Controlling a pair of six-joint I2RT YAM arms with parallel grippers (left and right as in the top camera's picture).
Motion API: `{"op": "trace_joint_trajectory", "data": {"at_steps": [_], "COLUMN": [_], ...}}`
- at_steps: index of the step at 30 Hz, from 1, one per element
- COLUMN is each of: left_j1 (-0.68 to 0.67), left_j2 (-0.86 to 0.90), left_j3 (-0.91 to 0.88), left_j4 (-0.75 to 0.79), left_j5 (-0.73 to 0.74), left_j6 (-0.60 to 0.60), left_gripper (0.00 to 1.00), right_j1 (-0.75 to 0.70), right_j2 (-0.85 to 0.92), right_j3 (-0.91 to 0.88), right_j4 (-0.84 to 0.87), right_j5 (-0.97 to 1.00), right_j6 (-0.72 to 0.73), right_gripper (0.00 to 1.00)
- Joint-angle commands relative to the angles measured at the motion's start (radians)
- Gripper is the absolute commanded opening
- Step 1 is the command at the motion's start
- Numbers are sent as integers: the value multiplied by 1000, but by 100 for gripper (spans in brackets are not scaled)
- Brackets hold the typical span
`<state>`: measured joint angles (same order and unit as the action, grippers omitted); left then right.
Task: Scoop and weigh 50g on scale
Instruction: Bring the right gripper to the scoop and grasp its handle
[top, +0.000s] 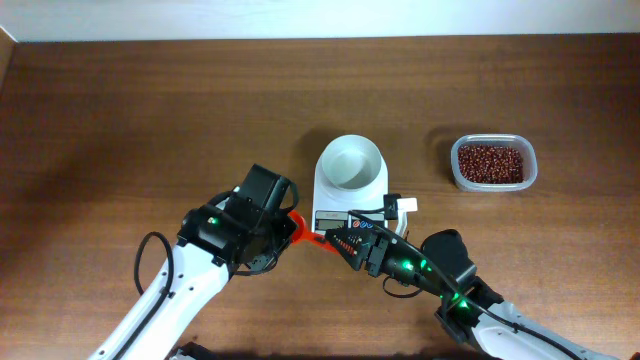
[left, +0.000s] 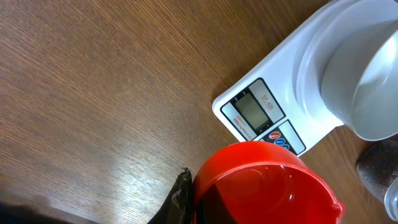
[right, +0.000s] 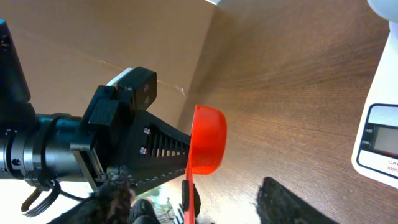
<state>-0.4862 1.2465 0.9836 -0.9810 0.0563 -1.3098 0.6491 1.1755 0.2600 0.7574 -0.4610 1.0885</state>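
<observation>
Overhead: the scale (top: 322, 192) is mid-frame with its white bowl (top: 350, 163) on top and the display facing the bottom edge. The tub of red beans (top: 492, 163) sits to its right, well apart. The table (top: 150, 110) is bare wood across the left half and the top strip, so there is plenty of room there. My left gripper (top: 292, 226) is just lower left of the scale, clamped on the red scoop (top: 299, 223). My right gripper (top: 350, 240) is in the air, well above the scale's front edge, at the scoop's handle end.

Left wrist: the scoop cup fills the bottom centre and overlaps the scale's front corner by the buttons. I cannot tell if they touch. The left half is open wood.

Right wrist: the left arm's black fingers pinch the scoop. The handle runs down to the bottom edge between my right fingers, which stand partly apart with a gap on the right side. A scale corner shows at the right edge. The wood ends at a diagonal edge, upper middle.
</observation>
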Motion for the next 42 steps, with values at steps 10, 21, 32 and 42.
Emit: {"op": "trace_joint_trajectory", "data": {"at_steps": [10, 21, 32, 42], "left_j1": [-54, -55, -90, -90], "left_j2": [5, 5, 5, 5], "left_j3": [16, 16, 15, 15], "left_j4": [-1, 0, -15, -50], "left_j5": [26, 22, -29, -53], "left_j6": [-14, -29, -29, -29], "left_gripper": [0, 0, 0, 0], "right_j1": [66, 95, 97, 97], "right_j2": [5, 5, 5, 5], "right_j3": [21, 21, 21, 21], "right_j4": [17, 18, 17, 17], "right_j5": [-2, -21, -20, -14], "right_j6": [-5, 51, 53, 53], "right_gripper": [46, 36, 30, 24]}}
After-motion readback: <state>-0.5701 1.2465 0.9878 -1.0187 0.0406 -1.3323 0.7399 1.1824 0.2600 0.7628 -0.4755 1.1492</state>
